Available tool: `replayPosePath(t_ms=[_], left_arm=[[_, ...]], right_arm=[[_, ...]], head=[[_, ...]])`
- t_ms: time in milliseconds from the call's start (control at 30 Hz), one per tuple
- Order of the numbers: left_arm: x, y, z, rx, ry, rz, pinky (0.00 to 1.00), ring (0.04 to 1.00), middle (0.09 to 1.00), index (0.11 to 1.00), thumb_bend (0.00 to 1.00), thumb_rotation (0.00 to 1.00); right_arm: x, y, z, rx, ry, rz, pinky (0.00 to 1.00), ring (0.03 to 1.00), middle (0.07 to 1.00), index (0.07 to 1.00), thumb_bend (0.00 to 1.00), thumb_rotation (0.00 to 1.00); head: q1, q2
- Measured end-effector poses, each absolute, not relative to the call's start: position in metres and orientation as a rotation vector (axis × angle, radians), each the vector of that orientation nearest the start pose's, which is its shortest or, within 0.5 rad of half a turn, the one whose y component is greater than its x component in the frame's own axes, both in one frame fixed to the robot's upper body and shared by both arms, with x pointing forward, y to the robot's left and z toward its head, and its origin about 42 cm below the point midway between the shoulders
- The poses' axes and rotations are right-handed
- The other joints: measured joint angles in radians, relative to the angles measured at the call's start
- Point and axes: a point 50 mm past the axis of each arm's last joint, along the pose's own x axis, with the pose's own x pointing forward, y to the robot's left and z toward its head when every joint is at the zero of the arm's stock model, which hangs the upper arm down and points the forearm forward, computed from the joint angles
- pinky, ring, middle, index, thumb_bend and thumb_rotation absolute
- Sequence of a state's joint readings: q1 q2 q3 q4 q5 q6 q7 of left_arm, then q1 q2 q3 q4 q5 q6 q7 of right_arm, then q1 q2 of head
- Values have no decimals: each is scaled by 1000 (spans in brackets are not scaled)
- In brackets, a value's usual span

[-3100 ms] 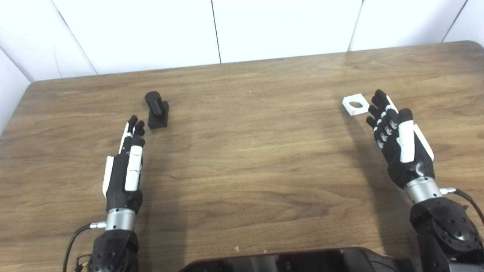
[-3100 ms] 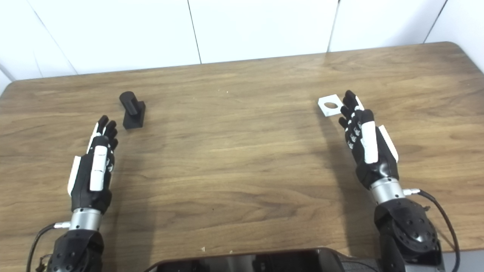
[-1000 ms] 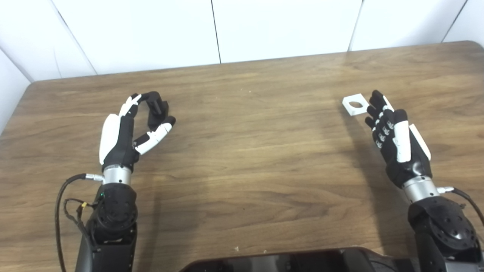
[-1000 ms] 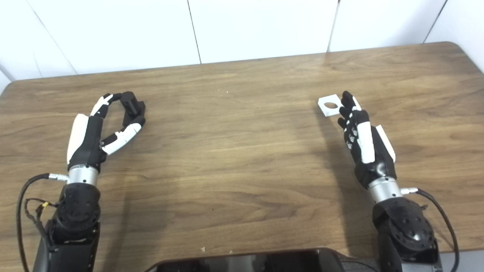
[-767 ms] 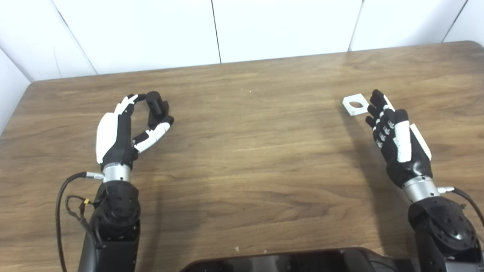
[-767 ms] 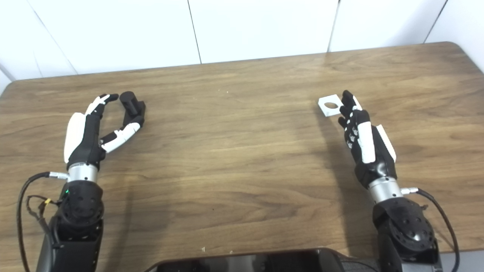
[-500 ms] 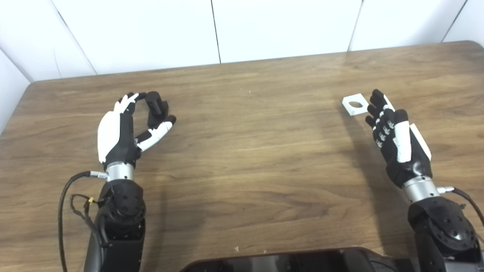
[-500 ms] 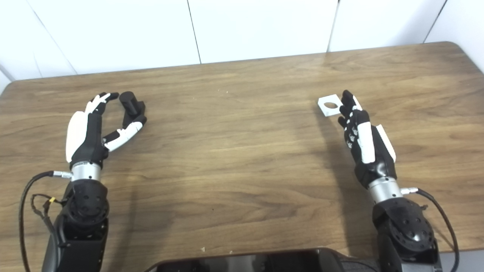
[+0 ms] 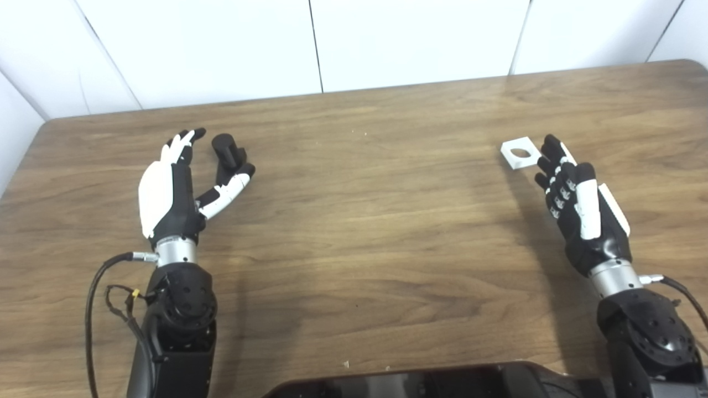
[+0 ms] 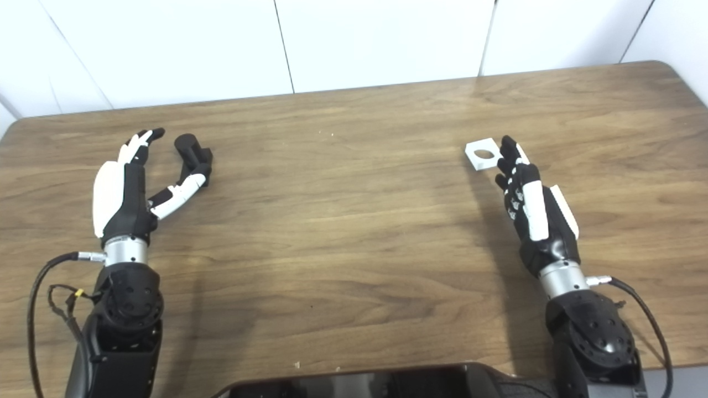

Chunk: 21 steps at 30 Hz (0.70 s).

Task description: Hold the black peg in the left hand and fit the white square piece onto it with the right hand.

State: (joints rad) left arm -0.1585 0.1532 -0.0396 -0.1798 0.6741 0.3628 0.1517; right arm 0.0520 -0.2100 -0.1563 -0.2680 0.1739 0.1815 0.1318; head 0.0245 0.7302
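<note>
Wooden table filled most of both views, back edge ran along a white panelled wall, left and right corners rounded. Big bare stretch of tabletop lay between the two arms, nothing on it but a few tiny specks.

Black peg sat on the table at far left, well in from the back edge and left edge. Left hand was spread wide around it, grasping nothing: fingers were up on the peg's left side with a clear gap, thumb reached across the peg's near side and covered its base. Could not tell whether the thumb tip touched the peg; it looked at least just beside it. Only the peg's round top and part of the block showed.

White square piece, with a round hole, lay flat at far right, apart from the table edges, with bare wood all round except on the hand's side. Right hand was released too, fingers straight and close together, palm facing left, fingertips just beside the piece's right edge; contact was hard to make out.

Both forearms were cut off by the bottom edge. A dark body part of the robot blocked the near table edge in the middle. Cables looped by the left wrist.
</note>
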Motion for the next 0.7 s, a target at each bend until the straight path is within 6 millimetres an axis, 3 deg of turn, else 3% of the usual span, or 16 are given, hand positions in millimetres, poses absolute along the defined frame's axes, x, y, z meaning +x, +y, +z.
replayPosePath(t_ms=[467, 700], left_arm=[[327, 255, 169, 898, -52, 360, 888, 965, 924, 809, 789, 543], [332, 255, 169, 1008, -23, 375, 949, 981, 929, 798, 791, 602]], right_arm=[[261, -307, 159, -54, -60, 32, 979, 1000, 1000, 980, 710, 1000], [262, -307, 158, -57, -60, 35, 993, 1000, 1000, 982, 718, 1000]], head=[[6, -3], [12, -6]])
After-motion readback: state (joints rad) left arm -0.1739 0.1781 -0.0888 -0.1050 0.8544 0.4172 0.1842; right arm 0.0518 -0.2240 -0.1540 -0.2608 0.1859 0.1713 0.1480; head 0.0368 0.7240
